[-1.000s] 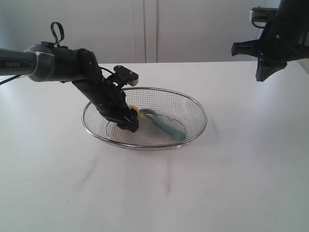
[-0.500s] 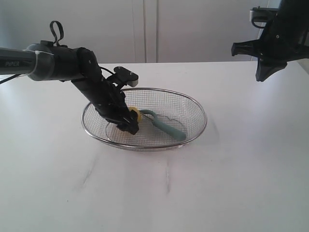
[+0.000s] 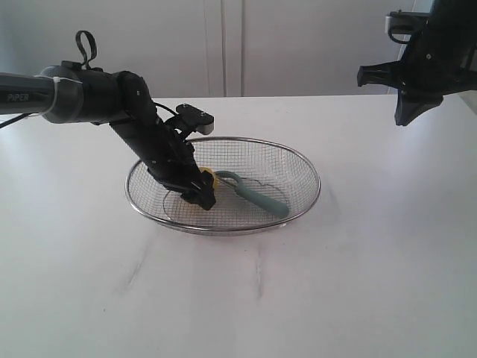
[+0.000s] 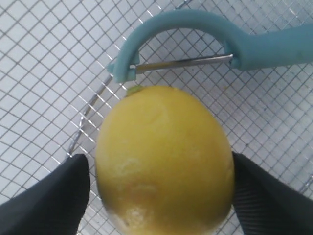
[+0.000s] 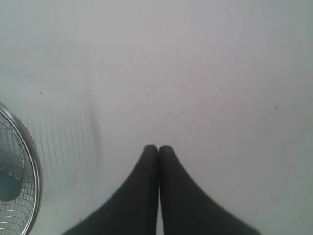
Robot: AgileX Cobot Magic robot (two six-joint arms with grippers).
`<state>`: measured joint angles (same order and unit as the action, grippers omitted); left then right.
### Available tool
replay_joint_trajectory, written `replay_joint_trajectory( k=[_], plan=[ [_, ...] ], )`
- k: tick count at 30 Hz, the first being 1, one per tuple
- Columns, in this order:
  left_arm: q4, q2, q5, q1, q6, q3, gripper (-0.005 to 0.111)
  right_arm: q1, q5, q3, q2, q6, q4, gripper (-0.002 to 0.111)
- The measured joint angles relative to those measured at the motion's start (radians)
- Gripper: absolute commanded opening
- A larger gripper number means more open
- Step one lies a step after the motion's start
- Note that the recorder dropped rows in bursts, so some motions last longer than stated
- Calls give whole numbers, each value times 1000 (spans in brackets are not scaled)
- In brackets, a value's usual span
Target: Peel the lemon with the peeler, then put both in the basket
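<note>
The yellow lemon [image 4: 164, 161] lies low in the silver wire basket [image 3: 298, 160], between the fingers of my left gripper [image 4: 160, 164]. One finger [image 4: 58, 196] stands a thin gap off the lemon; the other [image 4: 264, 196] is at its skin. No sticker shows. Just beyond the lemon lies the teal peeler [image 4: 234, 41], its loop head and blade toward the fruit. In the exterior view the lemon [image 3: 210, 177] peeks out by the left gripper [image 3: 203, 195], next to the peeler [image 3: 257, 195]. My right gripper [image 5: 158, 147] is shut and empty, raised at the far right [image 3: 408, 112].
The basket stands mid-table on a white tabletop [image 3: 335, 283]. Its rim [image 5: 29, 161] shows at the edge of the right wrist view. White cabinet doors [image 3: 223, 45] stand behind the table.
The left gripper has shifted slightly in the basket at the lemon, and its fingers have eased apart a little. The right arm has not moved.
</note>
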<state>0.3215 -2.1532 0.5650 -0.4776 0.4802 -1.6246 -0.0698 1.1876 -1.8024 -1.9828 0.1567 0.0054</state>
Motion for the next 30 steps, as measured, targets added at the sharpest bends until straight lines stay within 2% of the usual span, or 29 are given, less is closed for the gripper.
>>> replay_joint_trajectory(
  k=[10, 23, 28, 30],
  plan=[
    [-19, 13, 26, 0, 0, 0, 79, 0, 0, 0, 0, 0, -5, 0],
    [-30, 139, 38, 0, 0, 0, 79, 0, 0, 0, 0, 0, -5, 0],
    [-31, 192, 41, 0, -1, 0, 73, 0, 0, 0, 0, 0, -5, 0],
    [-31, 203, 45, 0, -1, 0, 66, 0, 0, 0, 0, 0, -5, 0]
  ],
)
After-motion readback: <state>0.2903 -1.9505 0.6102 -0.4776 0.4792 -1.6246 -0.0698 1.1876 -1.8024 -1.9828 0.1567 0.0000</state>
